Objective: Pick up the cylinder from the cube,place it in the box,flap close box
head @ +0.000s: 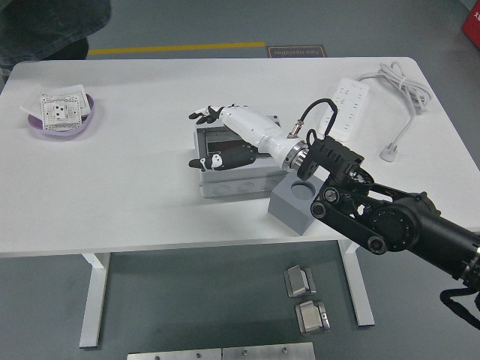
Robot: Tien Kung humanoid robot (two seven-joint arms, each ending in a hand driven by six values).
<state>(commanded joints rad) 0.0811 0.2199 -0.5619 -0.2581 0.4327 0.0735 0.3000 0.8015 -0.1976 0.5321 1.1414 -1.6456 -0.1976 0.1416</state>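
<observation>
The grey box [237, 181] stands at the table's middle. My right hand [201, 139], white with black fingertips, lies stretched across its top and reaches past its left edge. The fingers [204, 116] are spread, the thumb [201, 162] hangs by the front left corner, and the hand holds nothing. A dark strip of the box's top [218, 140] shows under the palm. The cylinder is out of sight. The grey cube [294, 204] with its empty round hole sits right of the box, partly behind my forearm. My left hand is not in view.
A purple dish [45, 126] with white parts sits at the far left. At the back right lies a white power strip [350, 96] with its coiled cable [399, 81]. A person's dark clothing [45, 22] shows at the top left corner, away from the table.
</observation>
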